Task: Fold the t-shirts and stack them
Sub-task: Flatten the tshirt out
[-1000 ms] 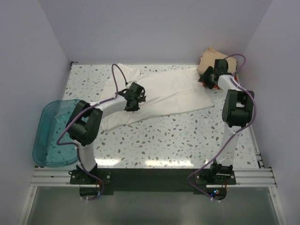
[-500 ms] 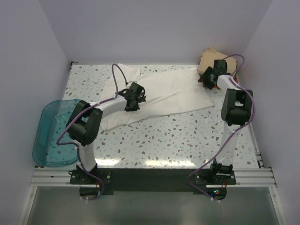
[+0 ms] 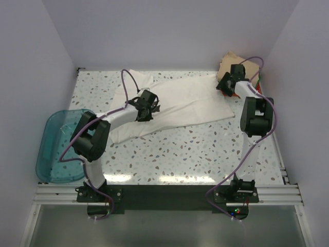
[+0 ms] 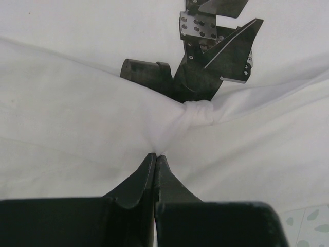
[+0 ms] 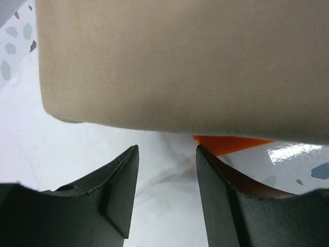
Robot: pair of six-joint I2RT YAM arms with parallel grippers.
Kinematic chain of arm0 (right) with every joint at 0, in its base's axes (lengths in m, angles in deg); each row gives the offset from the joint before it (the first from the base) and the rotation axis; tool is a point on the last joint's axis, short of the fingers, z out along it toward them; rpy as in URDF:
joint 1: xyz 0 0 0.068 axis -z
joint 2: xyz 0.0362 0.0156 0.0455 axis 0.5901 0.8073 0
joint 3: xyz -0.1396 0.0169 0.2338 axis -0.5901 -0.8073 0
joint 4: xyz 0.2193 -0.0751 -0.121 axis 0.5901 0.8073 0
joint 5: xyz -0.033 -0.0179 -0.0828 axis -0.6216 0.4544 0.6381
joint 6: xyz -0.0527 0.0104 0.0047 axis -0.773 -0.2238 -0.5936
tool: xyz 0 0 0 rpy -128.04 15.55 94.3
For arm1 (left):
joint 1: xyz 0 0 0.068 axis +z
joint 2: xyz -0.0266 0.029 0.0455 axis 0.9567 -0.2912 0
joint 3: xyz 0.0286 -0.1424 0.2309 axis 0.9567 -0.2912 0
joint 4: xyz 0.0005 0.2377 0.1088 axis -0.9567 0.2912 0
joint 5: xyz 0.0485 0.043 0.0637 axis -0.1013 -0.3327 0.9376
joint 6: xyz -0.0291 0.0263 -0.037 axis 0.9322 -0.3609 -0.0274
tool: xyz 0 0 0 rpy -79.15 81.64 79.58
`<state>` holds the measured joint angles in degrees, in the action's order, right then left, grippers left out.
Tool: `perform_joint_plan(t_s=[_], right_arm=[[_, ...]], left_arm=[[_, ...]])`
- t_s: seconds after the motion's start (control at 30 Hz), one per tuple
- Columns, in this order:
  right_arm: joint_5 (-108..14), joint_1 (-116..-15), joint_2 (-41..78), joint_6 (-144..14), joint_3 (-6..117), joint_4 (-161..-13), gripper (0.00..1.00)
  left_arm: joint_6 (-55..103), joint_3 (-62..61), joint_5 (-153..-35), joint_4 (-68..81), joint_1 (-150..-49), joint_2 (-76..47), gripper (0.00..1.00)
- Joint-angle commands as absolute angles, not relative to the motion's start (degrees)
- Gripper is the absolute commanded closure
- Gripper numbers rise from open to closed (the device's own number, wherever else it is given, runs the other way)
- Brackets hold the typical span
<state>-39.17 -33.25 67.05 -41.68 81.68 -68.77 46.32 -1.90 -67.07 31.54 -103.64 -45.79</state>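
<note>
White tee [image 3: 185, 105] lies spread over the table's [image 3: 205, 154] far half. The left gripper [image 4: 155, 155] is clamped on a pinched fold near its left end. The right gripper [image 5: 167, 154], its 2 jaws parted and holding nothing, faces the tan tee [image 5: 180, 62] stacked on an orange tee [image 5: 226, 144] in the far right corner.

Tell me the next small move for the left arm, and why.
Probably lift the left gripper a little and start drawing the fold across: its jaws are shut on a pinched ridge of the white t-shirt, while the right gripper stands open by the tan t-shirt, holding nothing.
</note>
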Motion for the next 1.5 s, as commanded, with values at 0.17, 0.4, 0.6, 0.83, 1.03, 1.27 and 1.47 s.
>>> perform_joint_plan(t_s=[0.17,0.4,0.6,0.83,1.03,1.27,1.47], right_arm=[[-32.54,-35.11,66.1,-45.19,81.02,-68.6,0.52],[-26.99,-35.73,64.79,-46.69,79.79,-67.01,0.54],[-24.0,-37.22,63.29,-48.1,79.52,-66.75,0.55],[-23.82,-37.75,62.15,-48.28,78.74,-65.87,0.57],[-22.77,-38.01,60.56,-48.19,77.77,-65.26,0.57],[-23.56,-38.1,61.18,-48.01,78.29,-64.81,0.7],[-23.47,-38.1,61.18,-47.66,78.64,-63.67,0.95]], left_arm=[[45.39,-2.5,-67.47,30.88,-103.74,-43.13,1.0],[45.3,-2.59,-67.64,30.79,-103.83,-42.96,1.0],[45.3,-2.68,-67.91,30.62,-103.74,-42.96,1.0],[45.39,-2.77,-67.91,30.79,-103.66,-42.78,1.0],[45.39,-2.94,-67.82,30.79,-103.74,-42.52,1.0],[45.39,-3.12,-67.91,30.71,-103.74,-42.34,1.0],[45.39,-3.64,-68.26,30.79,-103.66,-41.64,1.0]])
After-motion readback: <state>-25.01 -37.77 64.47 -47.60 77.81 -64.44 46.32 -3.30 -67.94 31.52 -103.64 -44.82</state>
